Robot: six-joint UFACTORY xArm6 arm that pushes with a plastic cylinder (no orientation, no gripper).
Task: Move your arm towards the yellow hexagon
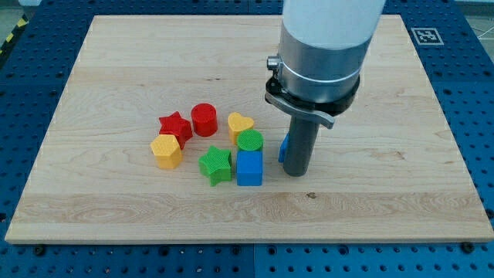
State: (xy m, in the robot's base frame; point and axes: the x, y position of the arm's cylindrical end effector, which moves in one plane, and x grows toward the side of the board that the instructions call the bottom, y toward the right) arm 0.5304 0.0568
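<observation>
The yellow hexagon (166, 150) lies at the left end of a cluster of blocks near the board's middle. My tip (296, 173) rests on the board at the cluster's right side, far to the right of the yellow hexagon. A blue block (284, 147) is mostly hidden behind the rod, touching or very close to it; its shape cannot be made out.
Between tip and hexagon lie a red star (175, 125), a red cylinder (204, 119), a yellow heart (240, 124), a green cylinder (250, 142), a green star (215, 164) and a blue cube (249, 167). The wooden board (108, 69) sits on a blue perforated table.
</observation>
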